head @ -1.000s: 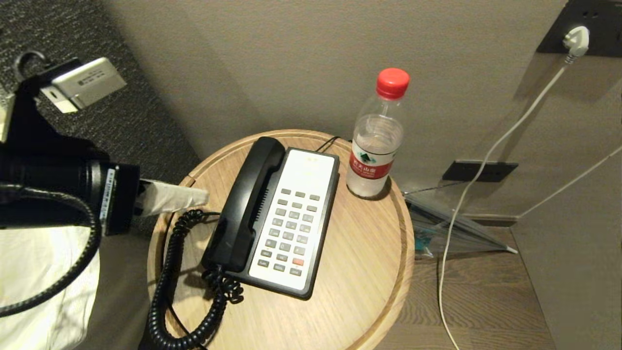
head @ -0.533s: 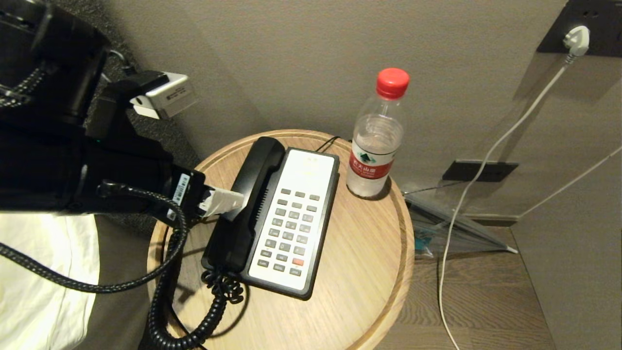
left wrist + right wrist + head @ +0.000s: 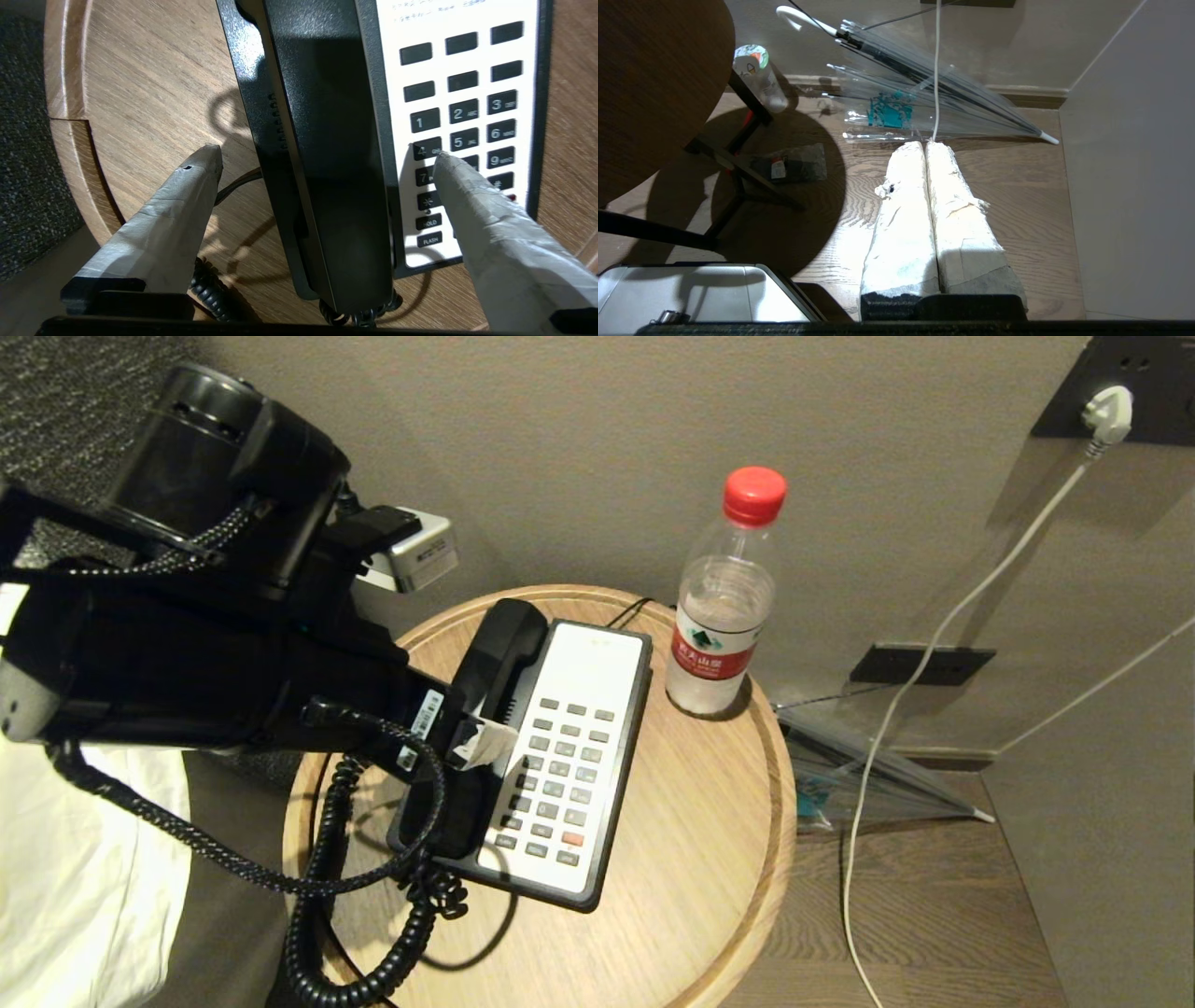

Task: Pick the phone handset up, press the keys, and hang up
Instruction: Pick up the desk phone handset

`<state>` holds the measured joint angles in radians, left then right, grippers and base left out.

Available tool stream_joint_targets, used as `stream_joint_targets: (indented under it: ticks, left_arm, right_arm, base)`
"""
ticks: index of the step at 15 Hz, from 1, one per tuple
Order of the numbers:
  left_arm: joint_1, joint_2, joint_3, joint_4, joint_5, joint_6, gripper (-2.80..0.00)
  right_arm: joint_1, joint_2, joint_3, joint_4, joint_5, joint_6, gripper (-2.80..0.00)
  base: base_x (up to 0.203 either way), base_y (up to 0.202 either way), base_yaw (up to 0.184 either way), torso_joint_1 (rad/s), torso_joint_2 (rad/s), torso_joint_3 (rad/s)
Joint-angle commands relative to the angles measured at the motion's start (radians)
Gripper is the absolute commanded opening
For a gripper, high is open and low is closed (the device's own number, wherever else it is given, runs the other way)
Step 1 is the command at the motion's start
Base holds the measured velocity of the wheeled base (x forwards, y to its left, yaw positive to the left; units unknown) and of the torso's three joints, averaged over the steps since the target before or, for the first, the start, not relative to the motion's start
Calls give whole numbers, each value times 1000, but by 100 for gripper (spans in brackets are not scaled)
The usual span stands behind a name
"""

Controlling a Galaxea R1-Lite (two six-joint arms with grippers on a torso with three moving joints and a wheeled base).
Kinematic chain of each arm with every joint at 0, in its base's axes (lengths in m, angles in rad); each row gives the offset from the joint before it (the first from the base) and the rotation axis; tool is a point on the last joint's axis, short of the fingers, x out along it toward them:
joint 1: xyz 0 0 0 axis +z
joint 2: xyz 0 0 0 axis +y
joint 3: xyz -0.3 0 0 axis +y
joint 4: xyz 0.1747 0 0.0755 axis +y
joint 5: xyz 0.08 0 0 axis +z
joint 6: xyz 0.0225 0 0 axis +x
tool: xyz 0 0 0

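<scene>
**A:** What does your phone handset [image 3: 485, 709] look like right now?

**B:** You have a long black plastic receiver with rounded ends, lying in its cradle along the left side of the black-and-white phone base [image 3: 569, 756]. Its black coiled cord [image 3: 322, 896] leaves the near end and loops over the near-left part of the round wooden desk [image 3: 691, 859]. In the left wrist view the handset [image 3: 327, 154] shows a grainy, faintly glossy back and a short row of small slots along one edge.

**A:** And my left gripper [image 3: 471, 742]?

**B:** Your jaws stand wide apart and straddle the handset about mid-length. 1 taped finger [image 3: 187, 205] hangs over bare desk on the outer side, the other [image 3: 472, 196] over the keypad [image 3: 462, 121] near the 4 and 7 keys. Neither finger touches the handset.

**A:** How much room is there?

**B:** On the outer side, you have a strip of bare wood between the handset and the desk's raised rim [image 3: 63, 84]. On the other side the keys lie right under the finger. A water bottle with a red cap [image 3: 724, 597] stands beyond the base's far right corner, near the wall and apart from the phone.

**A:** My right gripper [image 3: 927, 147]?

**B:** Its jaws are pressed together, pointing at the wooden floor [image 3: 1017, 196] beside a folded clear umbrella [image 3: 924, 88].
</scene>
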<state>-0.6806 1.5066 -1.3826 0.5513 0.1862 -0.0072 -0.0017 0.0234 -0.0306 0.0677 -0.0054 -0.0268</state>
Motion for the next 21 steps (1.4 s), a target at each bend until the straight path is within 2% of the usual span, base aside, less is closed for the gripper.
stream_joint_targets:
  ticks: [1, 11, 12, 21]
  left_arm:
    - [0, 11, -2, 4, 15, 0, 0]
    - [0, 43, -2, 2, 37, -2, 0]
    - [0, 47, -3, 2, 43, -2, -280]
    - [0, 44, -3, 2, 45, -10, -280]
  right_arm:
    - [0, 0, 0, 0, 0, -1, -280]
    - [0, 0, 0, 0, 1, -1, -280]
    - [1, 0, 0, 0, 1, -1, -280]
    - [0, 0, 0, 0, 1, -1, -280]
  base:
    - [0, 0, 0, 0, 0, 0]
    - [0, 0, 0, 0, 0, 0]
    - [0, 0, 0, 0, 0, 0]
    - [0, 0, 0, 0, 0, 0]
